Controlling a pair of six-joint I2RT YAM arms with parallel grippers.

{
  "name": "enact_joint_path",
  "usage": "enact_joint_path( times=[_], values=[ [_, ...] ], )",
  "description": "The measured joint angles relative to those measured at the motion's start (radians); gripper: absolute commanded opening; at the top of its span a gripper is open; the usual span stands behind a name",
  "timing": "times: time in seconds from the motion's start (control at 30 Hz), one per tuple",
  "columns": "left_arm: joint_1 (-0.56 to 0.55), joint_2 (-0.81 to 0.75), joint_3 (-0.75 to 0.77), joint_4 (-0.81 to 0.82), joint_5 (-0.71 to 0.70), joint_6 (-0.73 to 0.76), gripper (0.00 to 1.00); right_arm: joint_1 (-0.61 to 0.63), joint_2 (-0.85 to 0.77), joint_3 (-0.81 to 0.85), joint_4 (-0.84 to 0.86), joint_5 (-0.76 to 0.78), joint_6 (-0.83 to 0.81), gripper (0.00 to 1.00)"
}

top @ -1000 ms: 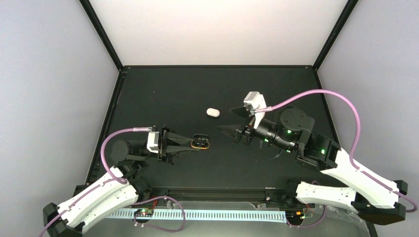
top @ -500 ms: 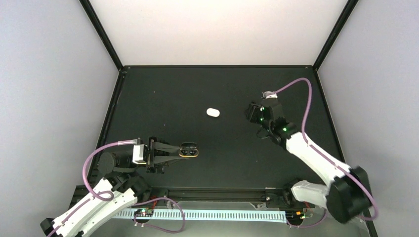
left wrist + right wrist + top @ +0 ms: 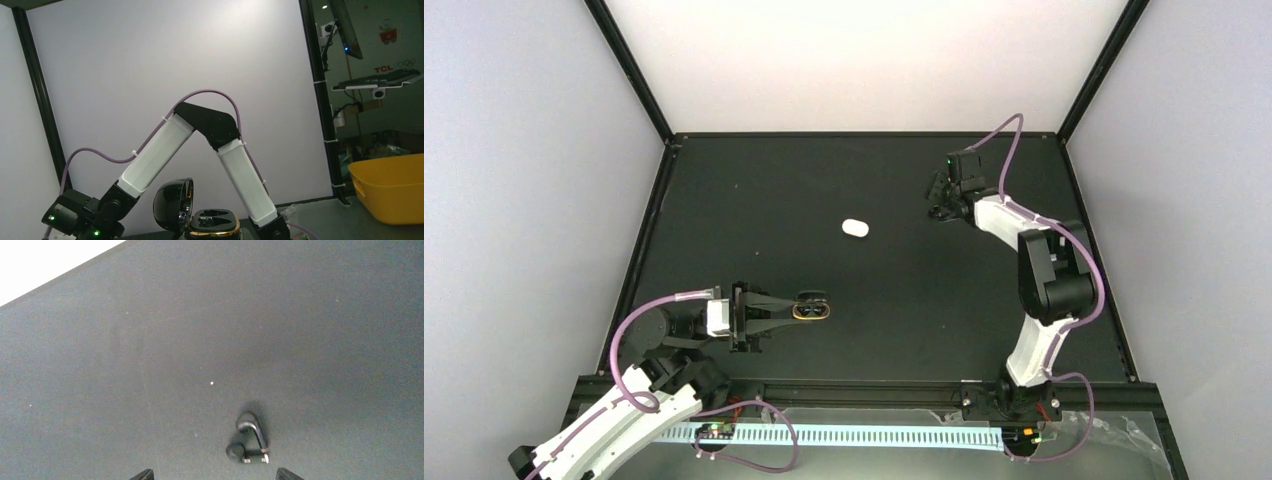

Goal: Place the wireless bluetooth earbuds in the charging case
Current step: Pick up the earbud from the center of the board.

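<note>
At seven o'clock of the black table mat [image 3: 754, 200], the glossy black gold-rimmed charging case [image 3: 812, 309] is clamped, lid open, in the left gripper [image 3: 794, 311]. A small white oval object [image 3: 855, 228] lies near the centre. At one o'clock, the right gripper [image 3: 215, 475] is held with jaws apart above the two dark stemmed earbuds [image 3: 248, 440]. As these are touching, both could be caught together, or one could be flicked away.

Setting was a robotics lab test cell. Two arms, the left arm [image 3: 619, 415] and the right arm [image 3: 1036, 340], were bolted at the near edge of a black tabletop [image 3: 754, 200]. Plain pale walls [image 3: 524, 200] on black frame posts [image 3: 629, 68] boxed it in, and purple cables [image 3: 620, 338] looped along the arms. Past the enclosure, the left wrist view showed a monitor [image 3: 345, 25] on a pole, a small mounted camera [image 3: 327, 27], a loaded shelf [image 3: 377, 80] and a yellow bin [image 3: 395, 190].
</note>
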Motion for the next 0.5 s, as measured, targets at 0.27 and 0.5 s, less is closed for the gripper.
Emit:
enact_joint_path(
  times=[0.27, 0.5],
  values=[
    [0.0, -0.003, -0.013, -0.04, -0.013, 0.045, 0.02, -0.008, 0.135, 0.117, -0.005, -0.104, -0.029, 0.63],
    [0.0, -0.003, -0.013, -0.056, -0.019, 0.073, 0.02, -0.007, 0.191, 0.127, -0.011, -0.144, -0.036, 0.63]
  ],
)
